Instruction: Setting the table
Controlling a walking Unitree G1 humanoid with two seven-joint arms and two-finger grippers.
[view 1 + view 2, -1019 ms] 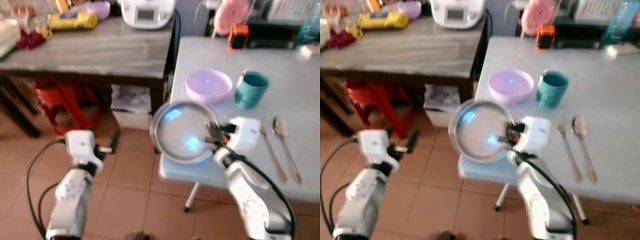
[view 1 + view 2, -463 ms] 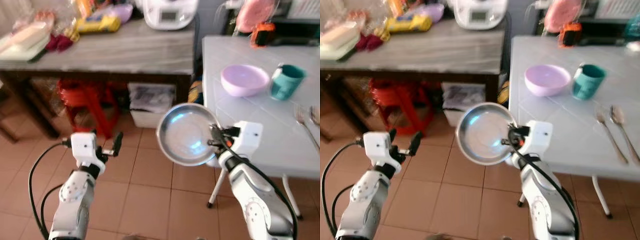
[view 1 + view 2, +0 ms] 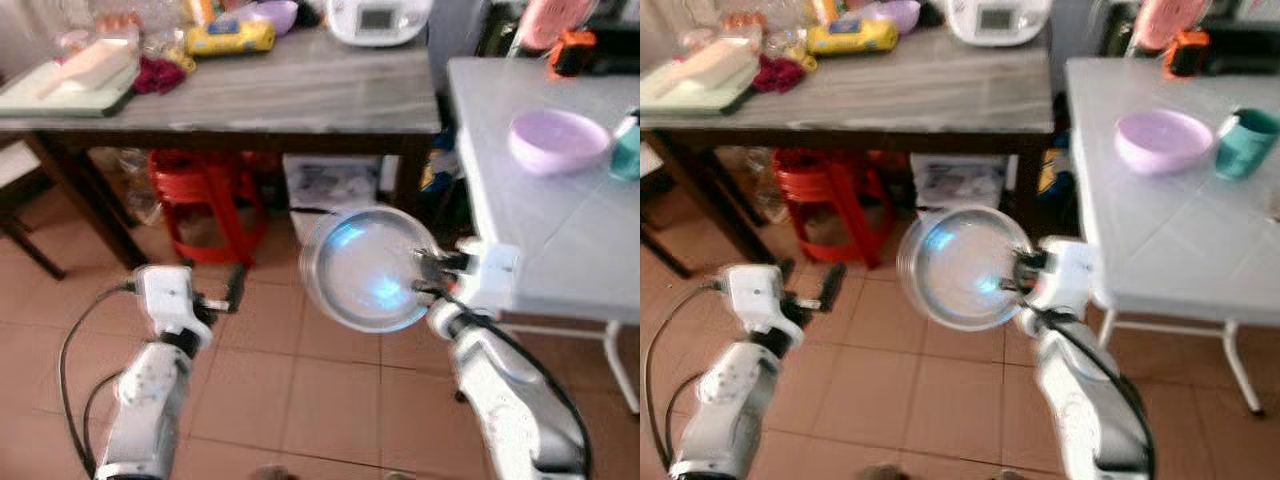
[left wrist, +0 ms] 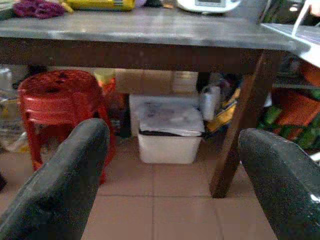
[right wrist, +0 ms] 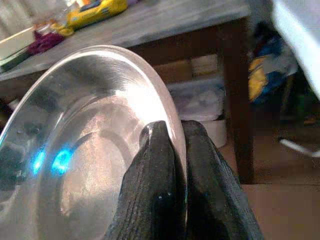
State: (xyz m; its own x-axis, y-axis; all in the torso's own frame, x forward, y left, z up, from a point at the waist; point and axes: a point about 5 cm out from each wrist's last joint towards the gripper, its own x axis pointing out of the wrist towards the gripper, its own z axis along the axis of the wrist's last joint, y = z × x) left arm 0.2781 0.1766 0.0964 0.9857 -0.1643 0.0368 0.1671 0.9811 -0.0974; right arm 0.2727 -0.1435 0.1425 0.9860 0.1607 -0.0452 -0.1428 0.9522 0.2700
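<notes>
The floor (image 3: 300, 390) is laid with reddish-brown square tiles. A wooden table (image 3: 300, 95) with a grey top spans the 11 to 12 o'clock sector of the head view. On it stand a white rice cooker (image 3: 378, 20) at 12 o'clock, a yellow packet (image 3: 228, 37) beside it, a purple bowl (image 3: 272, 14) just behind the packet, a dark red bundle (image 3: 160, 73) and a pale green tray (image 3: 60, 88) at 10 o'clock. Under this table are stacked red plastic stools (image 3: 205, 205) and a white lidded bin (image 3: 338, 185).

A white table (image 3: 545, 230) occupies the 1 to 3 o'clock sector. It carries a lilac bowl (image 3: 558, 140) and a teal cup (image 3: 628, 148) at the frame edge; an orange-and-black object (image 3: 570, 52) sits at its far edge.

The round stainless-steel plate (image 3: 368, 268) is held in the air at frame centre, over the floor and just off the near corner of the white table. It is shallow, with a raised rim, tilted toward the camera, and shows blue-white reflections. The right hand (image 3: 428, 275) is clenched on the plate's rim at 3 o'clock; in the right wrist view one finger (image 5: 155, 190) lies on the inner face and the other behind the rim.

The left hand (image 3: 232, 292) hangs at 8 o'clock above the floor, released, its fingers (image 4: 62, 185) spread wide apart and holding nothing.
</notes>
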